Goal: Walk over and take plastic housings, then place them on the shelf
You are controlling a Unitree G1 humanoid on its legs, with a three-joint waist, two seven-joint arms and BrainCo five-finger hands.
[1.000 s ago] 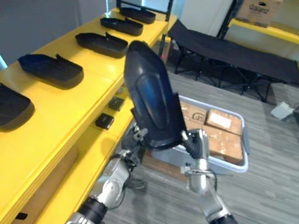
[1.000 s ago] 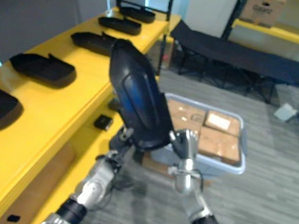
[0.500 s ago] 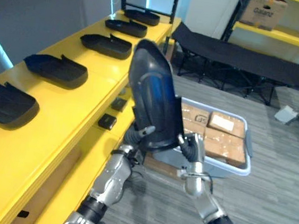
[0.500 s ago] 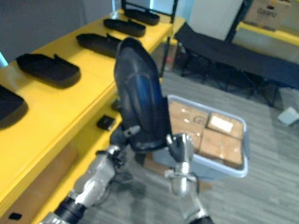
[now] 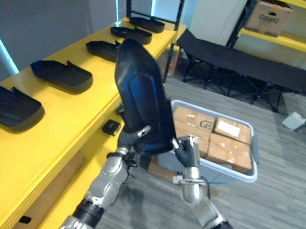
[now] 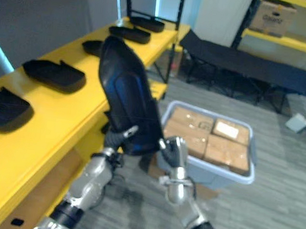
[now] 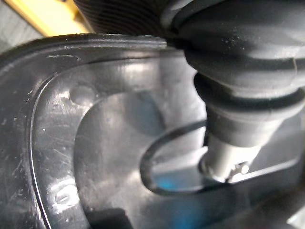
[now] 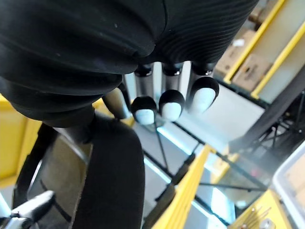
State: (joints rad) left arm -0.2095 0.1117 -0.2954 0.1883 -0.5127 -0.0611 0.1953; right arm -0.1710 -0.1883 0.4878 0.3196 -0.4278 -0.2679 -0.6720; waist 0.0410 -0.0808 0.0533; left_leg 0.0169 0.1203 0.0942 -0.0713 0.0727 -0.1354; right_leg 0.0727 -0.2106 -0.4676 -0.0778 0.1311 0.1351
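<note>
Though scuffed, glossy black housing (image 5: 143,100).

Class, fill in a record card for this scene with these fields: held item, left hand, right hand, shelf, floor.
Held item: dark plastic housing, upright, carried beside the shelf
Left hand: left hand curled on the housing's lower end, one finger across its face
Right hand: right hand gripping the lower end from the other side
Shelf: yellow shelf on the robot's left, five shelved housings lying in a row
Floor: grey bin holding cardboard boxes; black folding cot beyond it
</note>
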